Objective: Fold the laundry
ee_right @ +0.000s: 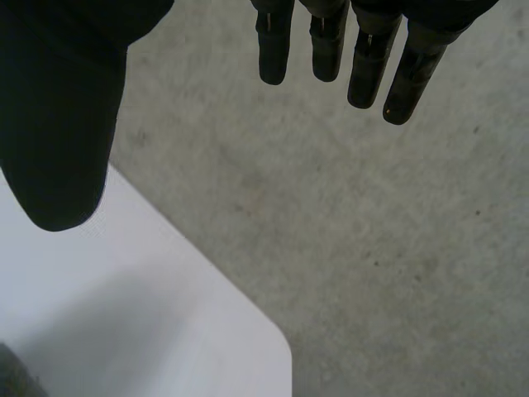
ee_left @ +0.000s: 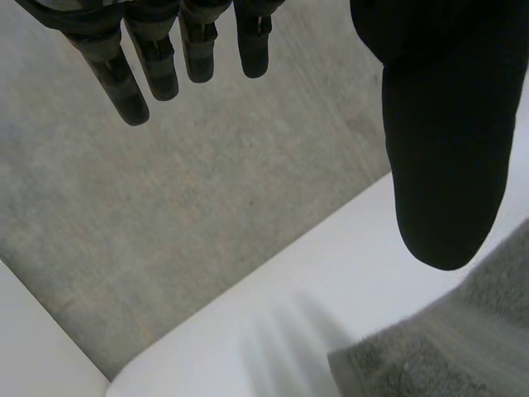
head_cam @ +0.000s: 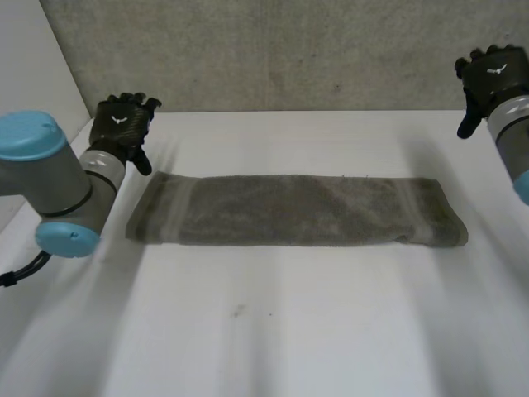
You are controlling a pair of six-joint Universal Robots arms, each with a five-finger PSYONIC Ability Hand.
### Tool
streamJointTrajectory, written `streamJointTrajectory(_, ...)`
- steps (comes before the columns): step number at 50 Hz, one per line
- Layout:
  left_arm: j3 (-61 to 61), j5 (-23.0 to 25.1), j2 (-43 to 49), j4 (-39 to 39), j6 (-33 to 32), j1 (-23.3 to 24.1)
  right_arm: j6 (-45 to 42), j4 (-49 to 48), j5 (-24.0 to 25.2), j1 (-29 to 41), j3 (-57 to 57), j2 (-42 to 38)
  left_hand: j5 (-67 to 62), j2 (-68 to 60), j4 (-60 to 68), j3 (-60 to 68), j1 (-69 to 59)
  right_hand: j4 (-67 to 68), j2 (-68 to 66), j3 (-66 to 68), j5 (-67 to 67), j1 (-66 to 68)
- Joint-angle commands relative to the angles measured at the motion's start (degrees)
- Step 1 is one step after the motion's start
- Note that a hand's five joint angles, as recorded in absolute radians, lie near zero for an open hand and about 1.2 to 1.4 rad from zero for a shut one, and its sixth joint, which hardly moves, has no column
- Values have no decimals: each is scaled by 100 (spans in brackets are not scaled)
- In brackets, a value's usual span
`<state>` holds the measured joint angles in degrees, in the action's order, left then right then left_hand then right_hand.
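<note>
A grey towel (head_cam: 293,211) lies folded into a long flat strip across the middle of the white table (head_cam: 273,331). My left hand (head_cam: 122,126) hovers above the table just beyond the towel's left end, fingers straight and holding nothing. In the left wrist view its fingers (ee_left: 136,74) and thumb (ee_left: 442,141) spread apart, with a towel corner (ee_left: 446,347) under the thumb. My right hand (head_cam: 492,78) is raised at the far right, past the towel's right end, open and empty. Its fingers (ee_right: 364,58) hang beyond the table's back edge, with the thumb over the edge.
A grey concrete floor shows beyond the table's back edge. Bare white table stretches in front of the towel toward me.
</note>
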<state>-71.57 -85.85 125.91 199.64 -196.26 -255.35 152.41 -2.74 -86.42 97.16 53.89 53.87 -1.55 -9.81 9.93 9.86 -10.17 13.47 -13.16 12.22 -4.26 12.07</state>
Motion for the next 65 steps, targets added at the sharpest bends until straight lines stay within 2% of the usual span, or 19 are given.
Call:
streamJointTrajectory(1,-1114,42,-1112,22,281,37,44,415,618,-40,1036,924,151,-23,12,19,13,-347,316,-222,426,-207)
streamJointTrajectory(5,-1859,59,-1673,101,544,55,87,1168,968,-197,1483,1073,155,-19,7,14,17,-326,295,-201,405,-186)
streamJointTrajectory(9,-2239,60,-1868,242,685,90,96,1548,1092,-259,1643,1020,151,-23,12,19,13,654,-685,779,-575,794)
streamJointTrajectory(10,-2395,60,-1920,346,729,99,96,1618,1136,-285,1738,986,155,-19,7,14,17,1286,-1318,1412,-1207,1427)
streamJointTrajectory(13,-2651,60,-1938,618,738,99,88,1505,1136,-390,1932,776,151,-23,12,19,13,1997,-2028,2123,-1918,2138)
streamJointTrajectory(18,-2757,51,-1912,935,738,99,61,1144,1136,-461,2109,379,151,-23,12,18,13,2117,-2148,2242,-2038,2258)
streamJointTrajectory(25,-2836,42,-1921,945,756,37,-18,740,1136,-567,2152,-157,155,-19,7,14,17,2418,-2449,2544,-2339,2559)
streamJointTrajectory(34,-2968,51,-1938,998,756,37,-18,327,1154,-664,2170,-351,151,-23,12,18,13,3278,-3309,3403,-3199,3418)
streamJointTrajectory(35,-2968,51,-1938,1006,756,37,-35,257,1154,-672,2170,-394,151,-23,12,19,13,3960,-3992,4086,-3882,4101)
streamJointTrajectory(36,-2968,51,-1938,1006,756,37,-36,257,1154,-672,2170,-395,151,-23,12,19,13,3967,-3998,4093,-3888,4108)
streamJointTrajectory(38,-2968,59,-1930,1006,756,29,-140,169,1154,-707,2170,-456,151,-23,12,18,13,6144,-6175,6269,-6065,6285)
streamJointTrajectory(40,-2968,51,-1930,1006,756,20,-245,177,1137,-751,2153,-491,151,-23,12,19,13,6648,-6679,6773,-6569,6788)
streamJointTrajectory(44,-2977,51,-1938,1006,756,11,-624,186,987,-874,2109,-482,151,-23,12,19,13,6653,-6684,6778,-6574,6793)
streamJointTrajectory(47,-2977,51,-1938,1006,764,20,-1125,169,715,-998,2082,-421,155,-19,7,14,17,6653,-6684,6778,-6574,6793)
streamJointTrajectory(49,-2977,51,-1938,1006,764,29,-1598,177,304,-1216,2047,-342,151,-23,12,18,13,6653,-6684,6778,-6574,6793)
streamJointTrajectory(52,-2977,51,-1938,1006,756,37,-1854,151,56,-1384,2003,-211,155,-19,7,14,17,6653,-6684,6778,-6574,6793)
streamJointTrajectory(58,-3003,42,-1947,1006,756,55,-1855,-95,47,-1367,1977,159,151,-23,12,19,13,6653,-6684,6778,-6574,6793)
streamJointTrajectory(62,-3012,33,-1956,1006,756,64,-1846,-526,64,-1068,2029,695,155,-19,7,14,17,6653,-6684,6778,-6574,6793)
streamJointTrajectory(65,-3012,33,-1982,1006,756,55,-1881,-753,82,-430,1916,809,155,-19,7,14,17,6653,-6684,6778,-6574,6793)
